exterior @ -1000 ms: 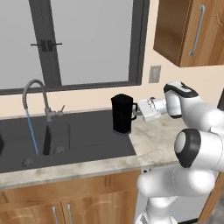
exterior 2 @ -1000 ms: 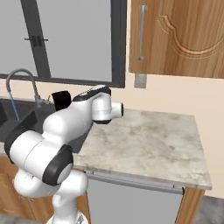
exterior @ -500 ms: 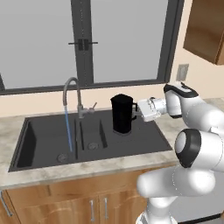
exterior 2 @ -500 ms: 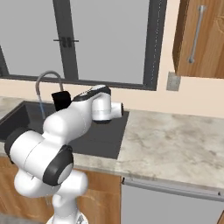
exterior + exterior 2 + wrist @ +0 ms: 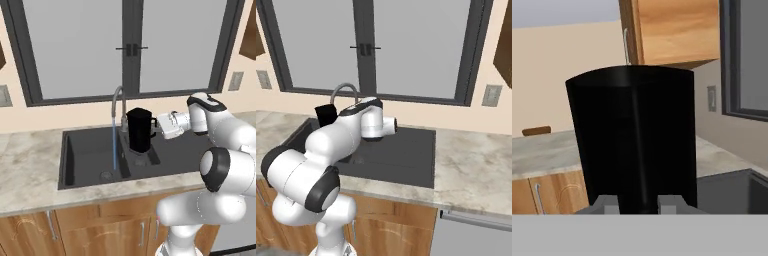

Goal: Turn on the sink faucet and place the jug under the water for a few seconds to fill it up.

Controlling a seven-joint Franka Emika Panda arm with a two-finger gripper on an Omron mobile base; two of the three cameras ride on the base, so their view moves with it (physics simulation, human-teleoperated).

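— Where is the jug (image 5: 139, 130) now, measured from the sink faucet (image 5: 119, 107)?

— Just beside it, on the robot's side, held upright above the sink (image 5: 95, 155) and over the divider between the two basins. The gripper (image 5: 156, 126) has it by the handle, jaws pinched narrowly on that loop; in the hand view the black handle rises straight up between the two fingertips (image 5: 607, 205).

— And the water (image 5: 114, 147)?

— Running. A thin blue stream drops from the spout into the basin on the far side of the faucet from the arm. The jug is near it but apart from it, not under it.

— What has changed in the last second?

— Mostly the camera (the base has driven along the counter, so the whole scene slid sideways). A second ago the faucet stood well apart from the jug; now they are neighbours. The jug's place against the arm looks the same throughout.

— Meaning?

— The tap step looks done, the carry is nearly done, and filling hasn't begun. I'd judge a short shift past the faucet puts the mouth under the stream.
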